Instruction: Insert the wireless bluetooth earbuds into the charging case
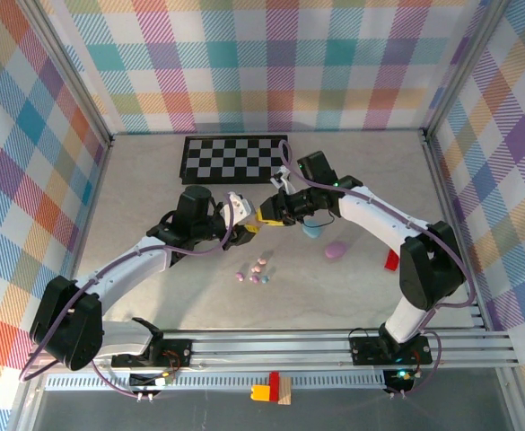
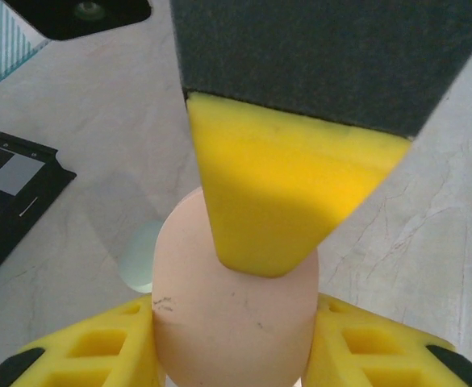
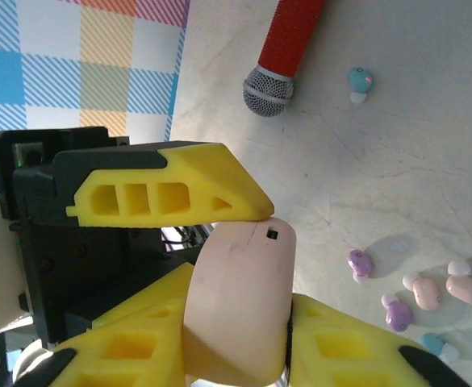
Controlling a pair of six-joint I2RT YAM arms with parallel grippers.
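Plaid walls (image 1: 244,63) in pastel checks close in a pale, marbled desk (image 1: 154,180), with a black-and-white checkerboard (image 1: 231,157) lying at its back. Above the middle of the desk the two arms meet over one peach charging case (image 3: 240,306), a smooth pebble shape. The left gripper (image 2: 231,310) has its yellow jaws pinching the case from one end, and the right gripper (image 3: 242,290) has its jaws pinching it from the other. From the right wrist, one left finger lies across the top of the case. A small dark mark near the case's upper edge is too small to read, and whether anything sits inside cannot be told. The wireless bluetooth earbuds (image 3: 423,293) lie loose on the desk on the near side of the peach case, a small scatter of pink, lilac and blue pieces, none in a case. One more blue earbud (image 3: 360,81) lies apart from them, just beside the silver mesh head of a red-handled thing (image 3: 284,48). To the right of the peach case and near it rests a pale blue case (image 1: 313,231). Farther right and nearer lie a lilac-pink case (image 1: 336,250) and then a red block (image 1: 392,260).
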